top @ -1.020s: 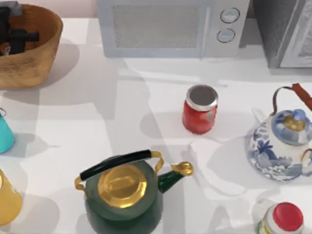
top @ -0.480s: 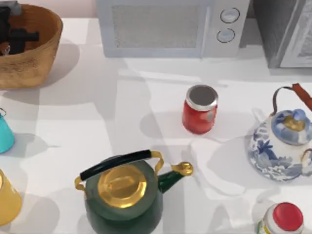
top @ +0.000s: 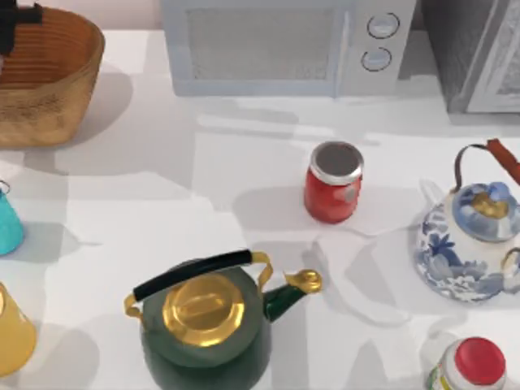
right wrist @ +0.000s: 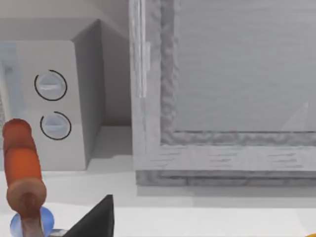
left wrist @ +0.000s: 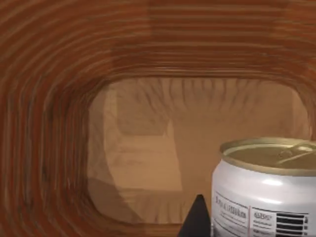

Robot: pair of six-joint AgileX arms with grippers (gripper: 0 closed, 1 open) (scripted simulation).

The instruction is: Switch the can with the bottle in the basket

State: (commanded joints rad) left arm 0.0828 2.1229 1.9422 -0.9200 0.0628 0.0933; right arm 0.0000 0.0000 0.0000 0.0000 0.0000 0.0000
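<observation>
The basket [top: 57,97] stands at the far left, its ribbed orange-brown inside [left wrist: 59,123] seen in the left wrist view. My left gripper [top: 15,20] hangs over the basket's far left rim. The bottle [left wrist: 266,192], white with a gold top, sits close up beside its dark fingertip [left wrist: 197,219], above the basket floor, and the gripper is shut on it. The red can [top: 333,183] with a silver-grey top stands upright on the table right of centre. My right gripper's fingertip [right wrist: 97,217] shows near the teapot's orange handle [right wrist: 22,163]; it is open and holds nothing.
A green kettle [top: 203,325] with a gold lid stands front centre, and a blue-white teapot [top: 471,244] at the right. A red-capped container [top: 475,366] is front right. A teal object [top: 8,223] and a yellow one [top: 12,329] are at the left edge. A microwave [top: 284,45] lines the back.
My left gripper has risen and drawn back toward the top left corner, out of the basket's middle. The can and the kettles have not moved.
</observation>
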